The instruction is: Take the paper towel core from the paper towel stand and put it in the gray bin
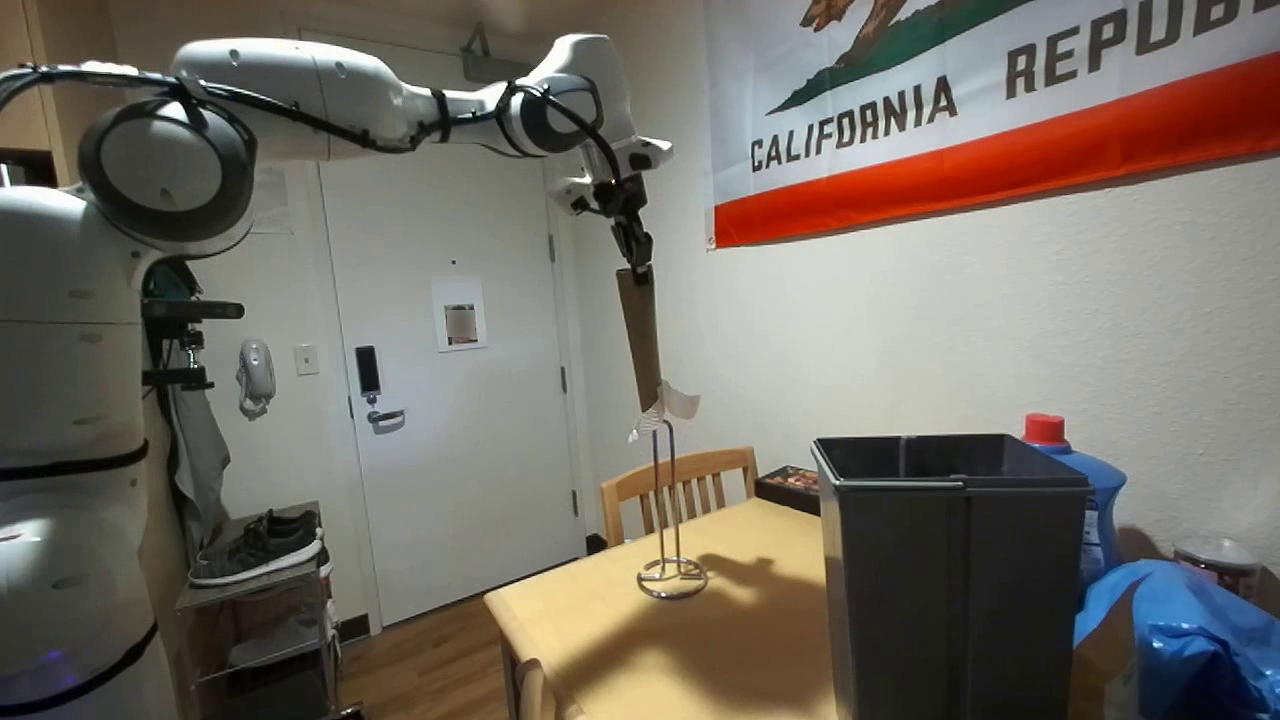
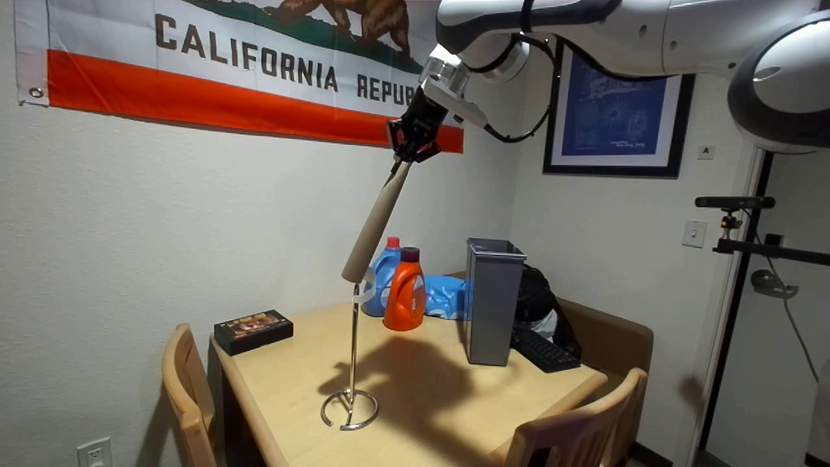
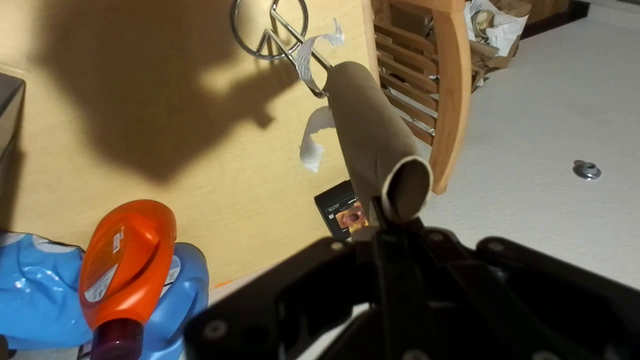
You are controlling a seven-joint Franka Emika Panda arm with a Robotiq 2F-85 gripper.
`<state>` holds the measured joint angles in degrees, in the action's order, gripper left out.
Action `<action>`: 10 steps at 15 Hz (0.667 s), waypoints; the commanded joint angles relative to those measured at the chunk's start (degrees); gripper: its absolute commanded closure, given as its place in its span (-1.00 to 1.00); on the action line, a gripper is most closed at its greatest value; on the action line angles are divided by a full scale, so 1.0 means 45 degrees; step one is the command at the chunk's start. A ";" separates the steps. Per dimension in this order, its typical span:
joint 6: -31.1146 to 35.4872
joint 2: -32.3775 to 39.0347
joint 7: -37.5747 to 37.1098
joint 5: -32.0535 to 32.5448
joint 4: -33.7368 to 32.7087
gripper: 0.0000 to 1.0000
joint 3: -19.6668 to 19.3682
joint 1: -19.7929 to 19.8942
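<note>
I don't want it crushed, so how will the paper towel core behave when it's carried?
The paper towel core is probably light: the wrist view shows it hollow. It should be fairly stiff, running straight below the hand. Its thin-rimmed end might dent where pinched.

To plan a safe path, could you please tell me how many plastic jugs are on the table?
2: in an exterior view, an orange jug and, partly behind it, a blue jug, both left of the gray bin; more could be hidden.
</note>
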<state>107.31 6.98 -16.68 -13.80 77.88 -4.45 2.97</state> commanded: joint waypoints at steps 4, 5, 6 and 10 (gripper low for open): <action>0.1495 -0.1306 -0.0402 -0.0912 0.1767 0.97 -0.0013 0.0052; 0.1948 -0.1439 -0.0595 -0.0977 0.2029 0.96 -0.0009 0.0040; 0.2433 -0.1566 -0.0847 -0.1042 0.2298 0.97 -0.0005 0.0028; 0.4223 -0.1991 -0.1915 -0.0988 0.3293 0.98 0.0034 -0.0016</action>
<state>121.12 1.47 -22.01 -17.28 87.27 -4.45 3.14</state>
